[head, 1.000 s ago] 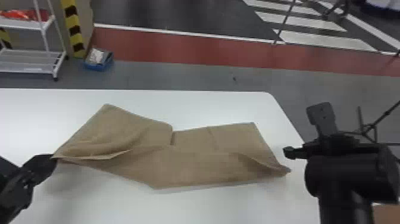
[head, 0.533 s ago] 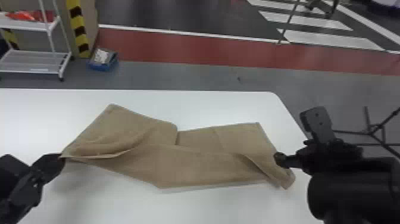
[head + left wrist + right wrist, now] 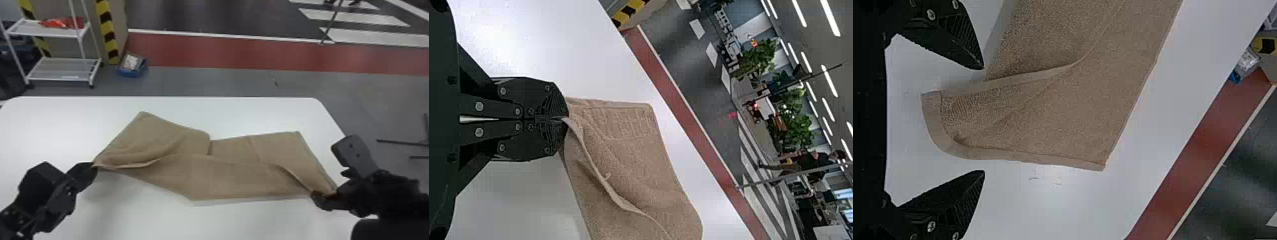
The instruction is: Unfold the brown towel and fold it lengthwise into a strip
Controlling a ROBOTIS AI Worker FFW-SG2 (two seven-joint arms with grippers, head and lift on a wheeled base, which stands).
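"White tabletop (image 3: 153, 220), rounded at its far corners. What lies past it?"

"Grey floor (image 3: 303, 86) with a red band (image 3: 239, 52) across it. Far left there's a white shelf cart (image 3: 48, 30), then a yellow and black striped post (image 3: 107, 32) and a blue box (image 3: 132, 71) on the floor."

"And the brown towel (image 3: 229, 178)?"

"Across the middle of the tabletop, stretched from left to right in a crooked, partly folded shape. Its left part rises to a blunt peak toward the far side. The right part is flatter and squarer, with a faint crease running across it."

"How's the near side?"

"A long flap lies along it, and the near outline bends to a dull point left of the middle. The cloth looks nubbly in places and smoother in others, and the paler hem (image 3: 1028, 157) curls up at the right end."

"What has the left hand (image 3: 93, 166) got?"

"The towel's near left corner, pinched between closed fingers (image 3: 554, 102). Cloth fans out from the tips, wrinkled, with one edge rolled over."

"And the right hand (image 3: 325, 172)?"

"At the towel's near right corner, spread wide. That curled corner reaches in between the two fingers, which stand well apart with neither gripping it."
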